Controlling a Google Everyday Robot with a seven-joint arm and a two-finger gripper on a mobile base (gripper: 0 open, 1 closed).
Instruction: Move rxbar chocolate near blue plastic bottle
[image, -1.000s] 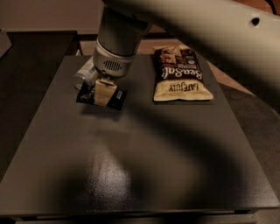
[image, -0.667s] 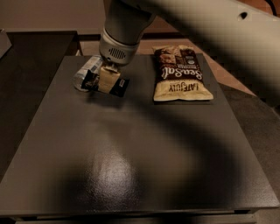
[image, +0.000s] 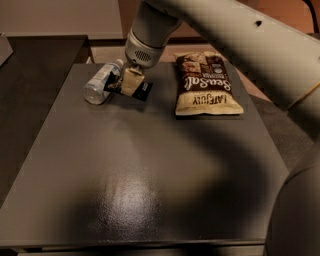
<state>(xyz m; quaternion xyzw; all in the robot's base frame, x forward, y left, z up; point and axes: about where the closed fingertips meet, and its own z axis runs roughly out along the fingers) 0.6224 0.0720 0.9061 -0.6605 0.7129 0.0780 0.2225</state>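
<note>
Since a second ago your claw (image: 124, 82) has shifted toward 12 o'clock, clamped shut on the rxbar chocolate (image: 142, 90), which now sits just at 3 o'clock of the blue plastic bottle (image: 99, 81) on the desk (image: 150, 190).

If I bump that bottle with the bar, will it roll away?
Probably. The bottle lies on its side on the smooth table, so it may roll. It looks clear and likely light. The gripper sits over the bar, right beside it.
</note>
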